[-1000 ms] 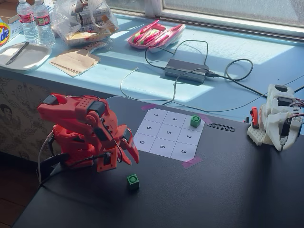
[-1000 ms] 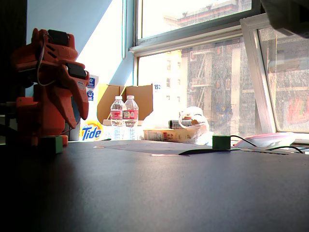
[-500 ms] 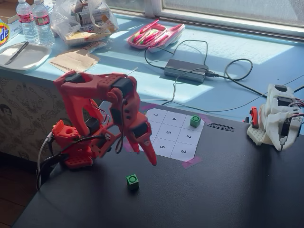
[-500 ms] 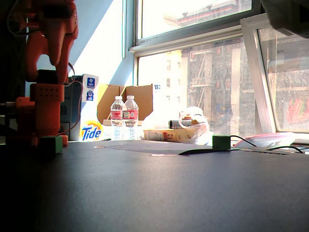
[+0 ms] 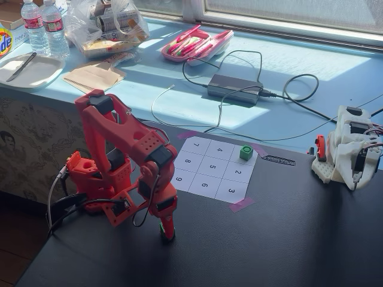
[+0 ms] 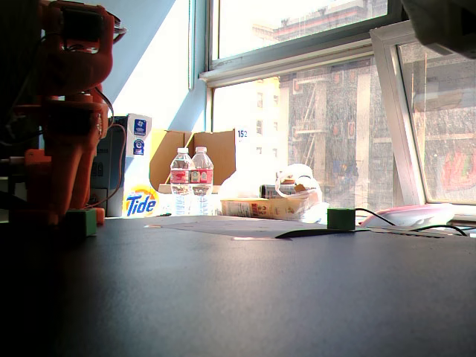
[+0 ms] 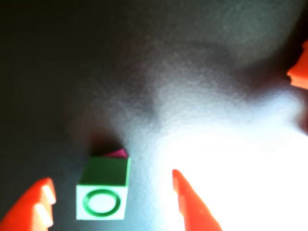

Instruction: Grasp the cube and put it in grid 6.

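The cube, small and green with a ring on its pale upper face, lies on the black table between my red fingertips, touching neither. It also shows in a fixed view at the foot of the arm. My gripper is open and points down at the table in front of the paper sheet. Grid 6 is the middle cell of the sheet's near row and is bare. The cube at my gripper is off the sheet, to its near left in a fixed view.
A second green cube stands on cell 1, the sheet's far right corner, and shows in the other fixed view. A white arm sits at the table's right edge. Behind the table are a power brick, cables and bottles.
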Tool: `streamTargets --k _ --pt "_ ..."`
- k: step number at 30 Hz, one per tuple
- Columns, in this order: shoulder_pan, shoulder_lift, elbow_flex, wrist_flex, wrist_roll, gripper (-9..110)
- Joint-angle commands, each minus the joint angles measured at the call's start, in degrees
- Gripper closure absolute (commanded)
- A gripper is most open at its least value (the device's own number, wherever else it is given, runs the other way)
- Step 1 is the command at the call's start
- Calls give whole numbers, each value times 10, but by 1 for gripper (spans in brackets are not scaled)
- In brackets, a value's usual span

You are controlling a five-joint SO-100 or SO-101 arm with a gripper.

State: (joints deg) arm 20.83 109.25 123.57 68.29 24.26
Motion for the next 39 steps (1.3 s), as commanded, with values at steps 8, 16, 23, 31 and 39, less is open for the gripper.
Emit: streamTargets --k 8,16,23,31,39 --pt "-15 -40 -11 -44 3 66" --pt "-21 -62 -37 -47 10 67" --pt "-23 -76 -44 -61 4 74" --pt "-18 -76 -44 -73 -3 101" --pt "-22 -18 -205 49 -59 101"
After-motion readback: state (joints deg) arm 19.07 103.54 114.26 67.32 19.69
